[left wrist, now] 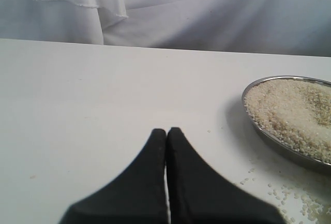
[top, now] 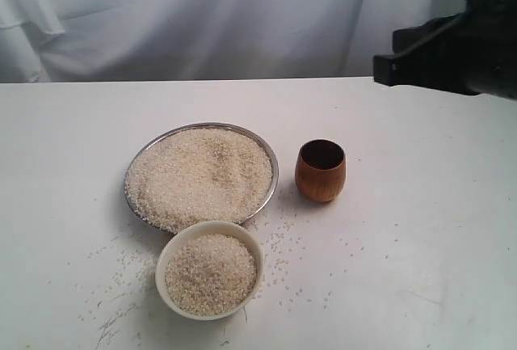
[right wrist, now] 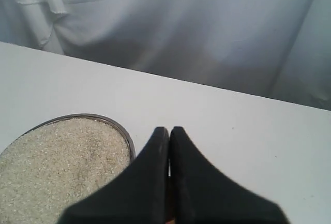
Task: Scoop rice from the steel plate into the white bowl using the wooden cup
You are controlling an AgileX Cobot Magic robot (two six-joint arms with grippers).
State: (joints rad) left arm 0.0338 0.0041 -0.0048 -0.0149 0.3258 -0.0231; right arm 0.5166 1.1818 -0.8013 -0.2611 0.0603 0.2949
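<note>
The steel plate lies mid-table, heaped with rice. Right of it the wooden cup stands upright and free. The white bowl sits in front of the plate, filled with rice. My left gripper is shut and empty over bare table, the plate off to one side of it; it does not show in the exterior view. My right gripper is shut and empty, raised beside the plate. Only the right arm's dark body shows at the exterior view's upper right.
Loose grains lie scattered on the white table round the bowl and plate. A white cloth backdrop hangs behind the table's far edge.
</note>
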